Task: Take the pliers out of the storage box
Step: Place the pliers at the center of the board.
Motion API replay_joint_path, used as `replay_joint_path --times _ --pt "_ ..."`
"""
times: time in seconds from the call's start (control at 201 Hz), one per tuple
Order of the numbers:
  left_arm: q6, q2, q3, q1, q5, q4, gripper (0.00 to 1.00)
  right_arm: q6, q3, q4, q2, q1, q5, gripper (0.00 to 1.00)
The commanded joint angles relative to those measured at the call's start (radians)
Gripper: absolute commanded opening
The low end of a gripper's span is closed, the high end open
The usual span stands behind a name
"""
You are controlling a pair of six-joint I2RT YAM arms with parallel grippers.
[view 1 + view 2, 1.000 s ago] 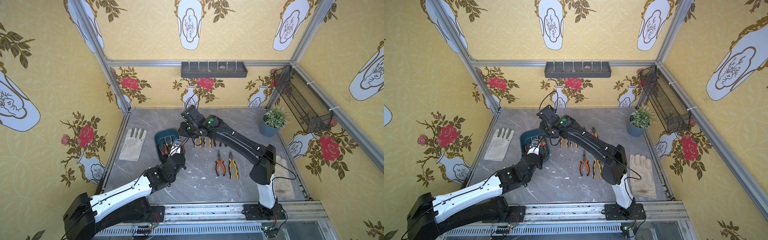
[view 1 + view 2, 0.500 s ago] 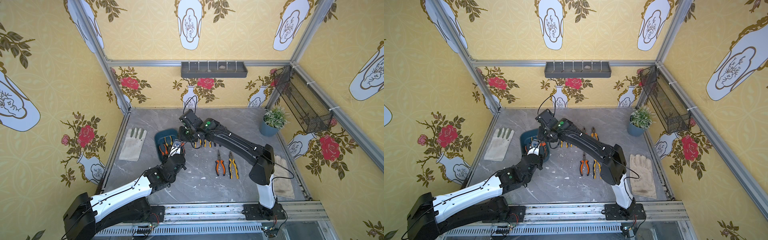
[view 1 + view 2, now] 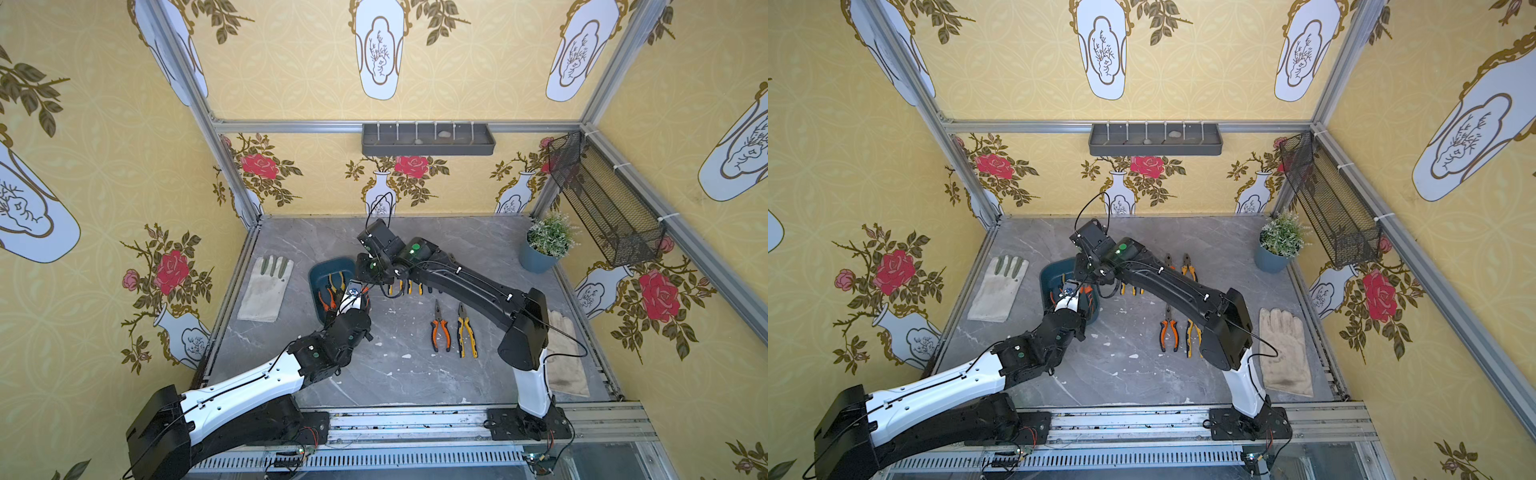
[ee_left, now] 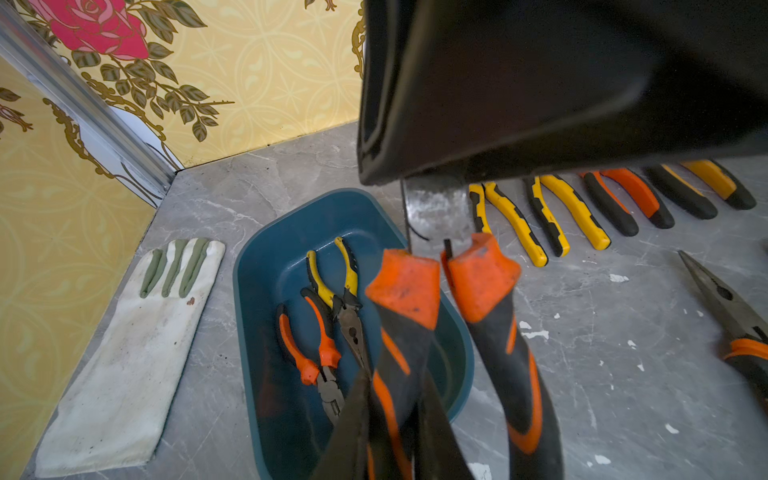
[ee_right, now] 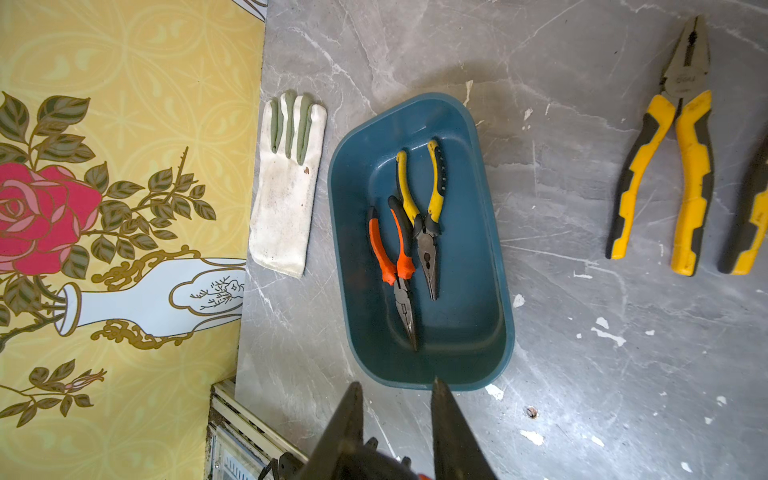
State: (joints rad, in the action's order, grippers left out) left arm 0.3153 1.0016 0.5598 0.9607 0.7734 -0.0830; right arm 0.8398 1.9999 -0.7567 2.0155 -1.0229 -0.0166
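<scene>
The left end effector pinches orange-handled pliers over the storage box, where two pliers lie; the right end effector hangs spread, empty. They look heavy and stiff; grip the rubbery handles.

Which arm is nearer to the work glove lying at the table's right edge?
Right. The right arm has its elbow and base link right beside the work glove; the left arm comes from the left near corner toward the storage box.

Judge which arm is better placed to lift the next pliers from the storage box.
Probably right: the right gripper hangs open and empty over the storage box, while the left gripper is shut on orange-handled pliers.
</scene>
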Motion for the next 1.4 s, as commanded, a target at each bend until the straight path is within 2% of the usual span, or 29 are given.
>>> replay_joint_path --times 0.0,0.324,0.493,0.588,0.662,0.702,0.822,0.866,0.986,1.07,1.21,1.314,1.399 --pt "0.01 -0.003 -0.006 -0.002 0.027 0.049 0.0 0.0 0.003 -0.01 0.006 -0.003 0.005 0.28" --pt "0.016 -0.013 -0.01 -0.002 0.038 0.04 0.0 0.03 -0.001 -0.001 0.012 -0.017 -0.002 0.23" --pt "0.016 -0.014 -0.01 0.0 0.036 0.039 0.0 0.055 -0.028 0.024 0.005 -0.03 0.012 0.11" --pt "0.013 -0.019 -0.009 -0.002 0.024 0.031 0.0 0.056 -0.036 0.033 0.005 -0.029 0.011 0.0" --pt "0.011 -0.023 -0.009 -0.002 0.012 0.025 0.0 0.057 -0.039 0.038 0.003 -0.029 0.014 0.0" --pt "0.013 -0.026 -0.009 -0.001 0.009 0.019 0.11 0.055 -0.045 0.042 0.002 -0.029 0.015 0.0" --pt "0.024 -0.045 -0.015 -0.001 0.01 0.008 0.55 0.056 -0.057 0.053 -0.007 -0.029 0.018 0.0" --pt "0.029 -0.055 -0.015 -0.001 0.008 -0.001 0.65 0.055 -0.061 0.054 -0.009 -0.028 0.021 0.0" --pt "0.033 -0.083 -0.008 -0.001 -0.009 -0.031 0.71 0.058 -0.073 0.056 -0.017 -0.02 0.029 0.0" --pt "0.037 -0.106 -0.005 -0.001 -0.02 -0.052 0.8 0.059 -0.086 0.057 -0.026 -0.011 0.035 0.0" --pt "0.049 -0.148 -0.007 -0.001 -0.027 -0.081 0.82 0.046 -0.127 0.039 -0.067 0.014 0.057 0.0" --pt "0.059 -0.174 -0.012 -0.001 -0.034 -0.097 0.84 0.018 -0.229 0.025 -0.145 0.037 0.103 0.0" --pt "0.093 -0.185 -0.023 -0.002 -0.047 -0.1 0.86 -0.05 -0.363 0.054 -0.223 0.056 0.084 0.0"
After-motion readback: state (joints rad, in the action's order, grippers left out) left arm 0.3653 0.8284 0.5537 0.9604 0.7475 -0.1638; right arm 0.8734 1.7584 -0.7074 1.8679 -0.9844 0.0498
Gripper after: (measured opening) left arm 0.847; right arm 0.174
